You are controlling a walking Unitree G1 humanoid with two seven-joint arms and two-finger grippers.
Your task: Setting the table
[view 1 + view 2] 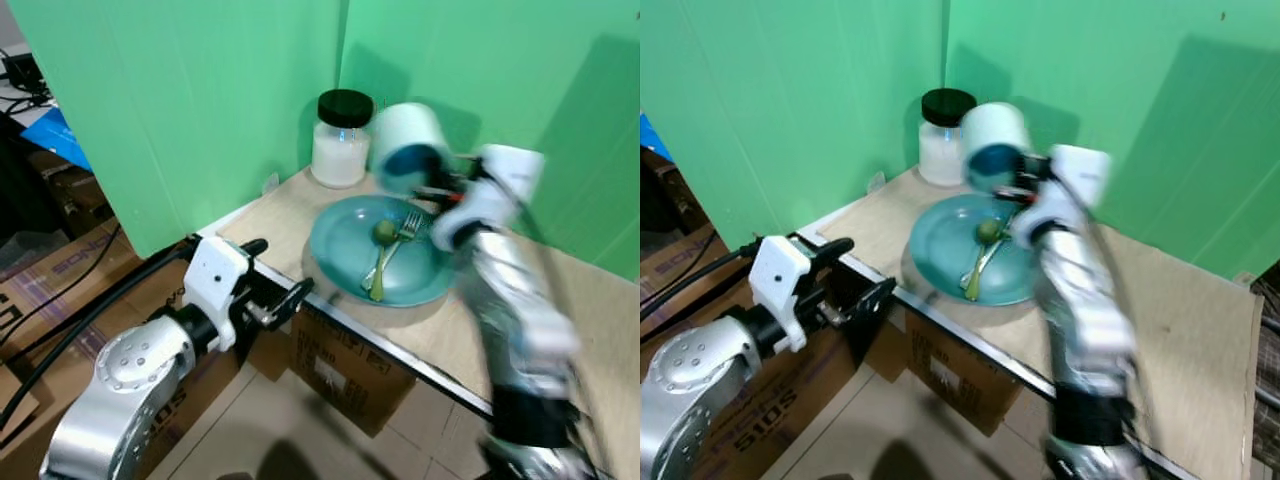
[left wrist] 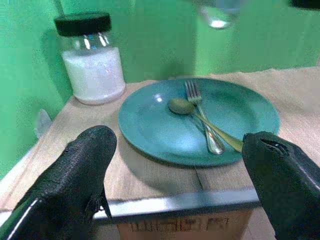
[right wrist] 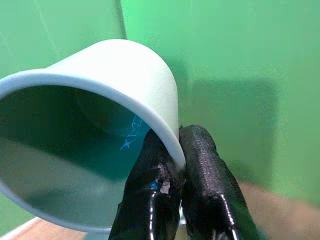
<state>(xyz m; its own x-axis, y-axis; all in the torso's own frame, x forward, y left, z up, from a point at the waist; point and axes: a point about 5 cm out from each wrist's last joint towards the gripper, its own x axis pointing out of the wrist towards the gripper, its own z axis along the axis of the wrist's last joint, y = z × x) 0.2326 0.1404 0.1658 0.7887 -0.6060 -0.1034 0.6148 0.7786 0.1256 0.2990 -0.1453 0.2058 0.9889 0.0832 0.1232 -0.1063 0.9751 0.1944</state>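
A teal plate (image 1: 345,250) lies on the wooden table (image 1: 600,320) near its corner, with a fork (image 1: 400,235) and a green spoon (image 1: 381,255) on it. Above the plate's far edge, my right gripper (image 3: 175,150) is shut on the rim of a pale cup with a teal inside (image 1: 410,145), tipped on its side with its mouth toward me. My left gripper (image 2: 180,175) is open just off the table's front edge, level with the plate (image 2: 200,122), nothing between its fingers (image 2: 75,170).
A glass jar of white powder with a black lid (image 1: 341,140) stands in the back corner beside the plate. Green walls close in the table on two sides. Cardboard boxes (image 1: 345,360) sit on the floor under the table edge.
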